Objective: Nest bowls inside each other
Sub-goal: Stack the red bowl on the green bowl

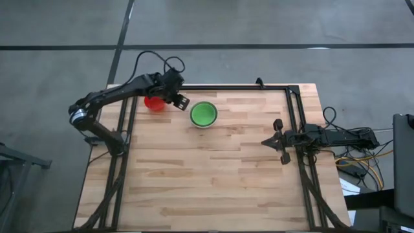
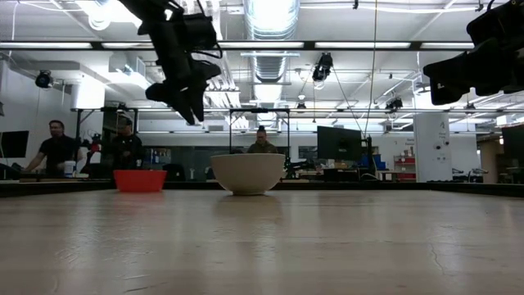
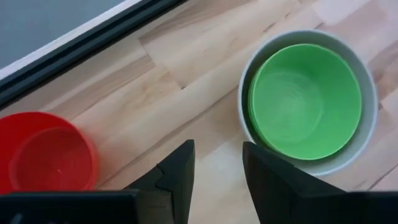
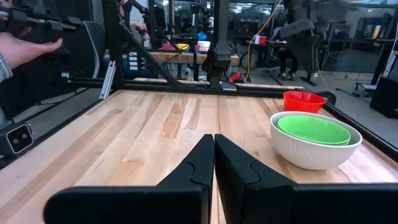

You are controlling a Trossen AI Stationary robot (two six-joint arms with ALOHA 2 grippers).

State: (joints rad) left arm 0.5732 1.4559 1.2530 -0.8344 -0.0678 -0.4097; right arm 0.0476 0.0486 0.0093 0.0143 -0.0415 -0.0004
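The right gripper (image 1: 274, 142) waits at the right edge of the wooden table (image 1: 213, 188), just inside the dark frame rail (image 1: 299, 116), its two fingers (image 4: 200, 163) pressed together with nothing between them. Farther across the boards, toward the back of the table, sits the white-grey bowl (image 4: 314, 149) with a bright green bowl (image 4: 313, 130) nested inside it; from above the green inside fills nearly the whole rim, and from the left wrist camera only one green surface can be made out, so how many green bowls are stacked there cannot be told. Beyond it, near the back left corner and close to the rear rail, the red bowl (image 1: 154, 103) stands alone and upright, apart from the white-grey one. The left gripper (image 1: 179, 100) hangs above the tabletop between these two, its fingers (image 3: 178, 177) spread apart and empty, bare wood showing in the gap. Past the table, in the room behind, several people (image 2: 124, 147) stand at benches, and a person's hand (image 4: 25, 48) reaches in from the side.
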